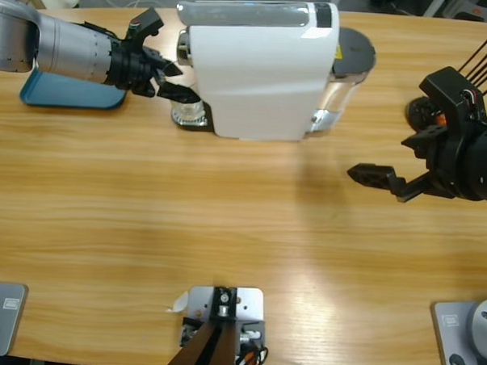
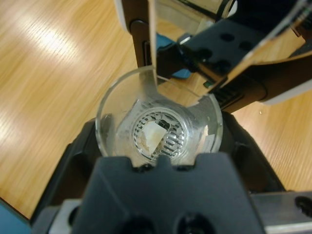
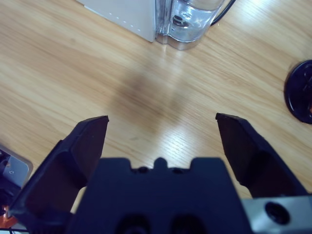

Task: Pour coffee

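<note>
White coffee machine [image 1: 256, 70] shows no readable writing; left gripper [image 1: 173, 81] at glass cup [image 2: 158, 129]

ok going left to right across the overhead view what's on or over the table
blue tray → left pincer → clear glass cup → white coffee machine → right pincer

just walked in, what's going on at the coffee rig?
The left gripper is at a small clear glass cup standing on the drip grille of the white coffee machine, its jaws either side of the cup. The cup looks nearly empty; no coffee is clearly visible. The right gripper hangs open over bare wooden table, holding nothing. A blue tray lies partly under the left arm.
</note>
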`<state>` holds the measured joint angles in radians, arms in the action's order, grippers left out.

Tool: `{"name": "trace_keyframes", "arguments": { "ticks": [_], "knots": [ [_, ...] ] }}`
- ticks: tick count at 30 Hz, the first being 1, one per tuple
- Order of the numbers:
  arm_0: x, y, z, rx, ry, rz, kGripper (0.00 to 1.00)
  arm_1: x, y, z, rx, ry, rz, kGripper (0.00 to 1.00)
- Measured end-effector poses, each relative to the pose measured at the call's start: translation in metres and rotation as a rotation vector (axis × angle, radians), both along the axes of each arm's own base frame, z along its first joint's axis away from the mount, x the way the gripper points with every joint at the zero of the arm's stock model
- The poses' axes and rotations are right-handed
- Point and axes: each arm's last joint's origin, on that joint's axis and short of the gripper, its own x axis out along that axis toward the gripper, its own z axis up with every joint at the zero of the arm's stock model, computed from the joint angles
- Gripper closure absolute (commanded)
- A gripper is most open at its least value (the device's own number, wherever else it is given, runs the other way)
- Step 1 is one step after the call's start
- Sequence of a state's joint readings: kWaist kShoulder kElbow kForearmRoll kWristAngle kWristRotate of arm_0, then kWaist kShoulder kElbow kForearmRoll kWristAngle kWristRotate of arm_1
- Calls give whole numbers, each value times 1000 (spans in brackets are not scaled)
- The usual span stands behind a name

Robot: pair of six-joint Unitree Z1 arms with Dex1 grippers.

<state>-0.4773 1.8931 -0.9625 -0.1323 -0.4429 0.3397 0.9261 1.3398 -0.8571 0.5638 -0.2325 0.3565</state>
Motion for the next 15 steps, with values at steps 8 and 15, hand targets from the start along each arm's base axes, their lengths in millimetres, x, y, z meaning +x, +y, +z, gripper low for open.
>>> {"name": "trace_keyframes", "arguments": {
  "ticks": [8,15],
  "knots": [
    [0,0,0,-5,13,17,436,0,0,0,1,1,1,0],
    [0,0,0,-3,12,18,23,0,0,0,2,2,2,0]
  ]
}}
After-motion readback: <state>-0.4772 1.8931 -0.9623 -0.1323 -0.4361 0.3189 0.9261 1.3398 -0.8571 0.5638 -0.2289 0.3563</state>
